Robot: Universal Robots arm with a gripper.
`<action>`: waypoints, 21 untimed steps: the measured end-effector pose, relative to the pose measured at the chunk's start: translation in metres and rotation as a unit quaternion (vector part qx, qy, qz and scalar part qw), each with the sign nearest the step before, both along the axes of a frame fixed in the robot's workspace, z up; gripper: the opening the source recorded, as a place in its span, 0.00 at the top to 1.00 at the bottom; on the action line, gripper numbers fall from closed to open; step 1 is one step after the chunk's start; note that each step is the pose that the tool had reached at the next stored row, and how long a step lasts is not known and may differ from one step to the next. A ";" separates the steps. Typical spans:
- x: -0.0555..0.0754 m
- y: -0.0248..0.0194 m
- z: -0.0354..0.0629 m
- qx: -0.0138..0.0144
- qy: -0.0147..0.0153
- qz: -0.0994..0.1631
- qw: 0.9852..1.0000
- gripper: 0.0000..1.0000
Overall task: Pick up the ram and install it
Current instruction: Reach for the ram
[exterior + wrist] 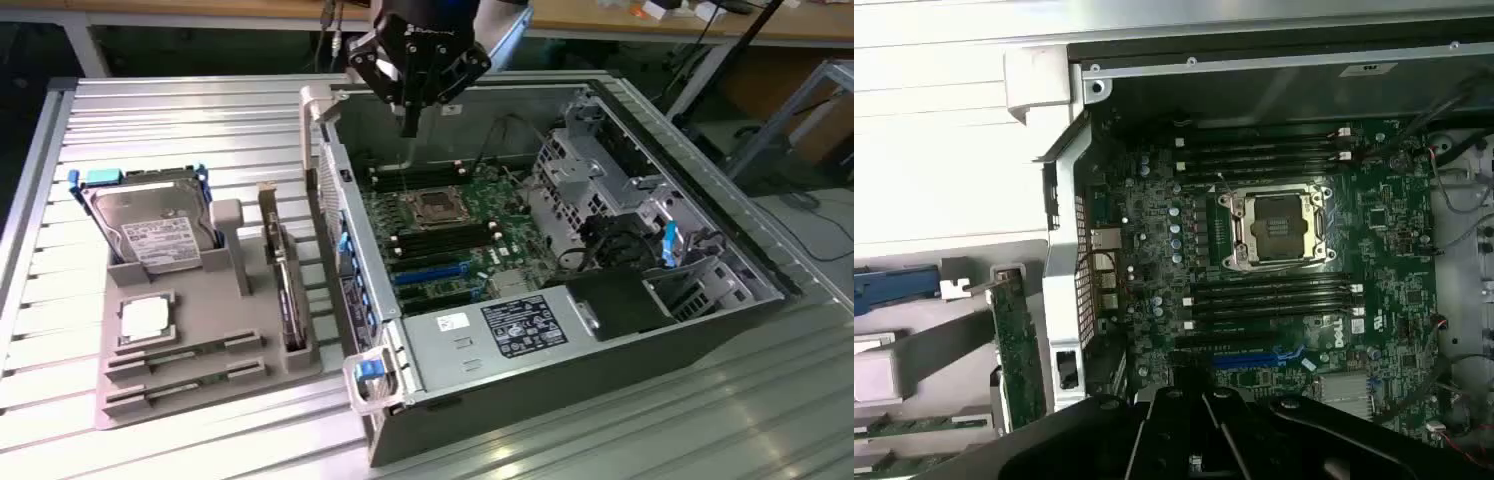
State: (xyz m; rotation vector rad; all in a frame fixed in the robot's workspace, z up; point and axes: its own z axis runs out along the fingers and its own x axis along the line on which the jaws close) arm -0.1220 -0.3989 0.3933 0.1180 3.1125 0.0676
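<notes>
Pincer [408, 128] is seen fully closed, empty, above the case [534, 420]. Both ram sticks [176, 353] are laid in the grey tray [200, 300], well apart from it, long axes pointed caseward; labels can't be read.

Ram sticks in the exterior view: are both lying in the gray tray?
Yes, one ram stick and the other ram stick lie side by side in slots of the gray tray.

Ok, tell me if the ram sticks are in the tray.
In: one ram stick and the second ram stick lie in slots of the grey tray.
</notes>
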 end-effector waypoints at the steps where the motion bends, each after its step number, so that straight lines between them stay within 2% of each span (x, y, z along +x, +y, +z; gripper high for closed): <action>1: -0.014 -0.0004 0.0000 0.000 0.000 0.000 1.000 0.89; 2: -0.031 -0.0007 0.0000 0.000 0.000 0.000 1.000 0.89; 4: -0.042 -0.0009 0.0000 0.000 0.000 0.000 1.000 0.89; 7: -0.067 -0.0021 -0.0003 0.000 0.000 0.000 1.000 0.89; 12: -0.094 -0.0033 -0.0005 0.000 0.000 0.000 1.000 0.89; 16: -0.140 -0.0054 -0.0009 0.000 0.000 0.000 1.000 0.89; 21: -0.175 -0.0123 -0.0009 0.000 0.000 0.000 1.000 0.89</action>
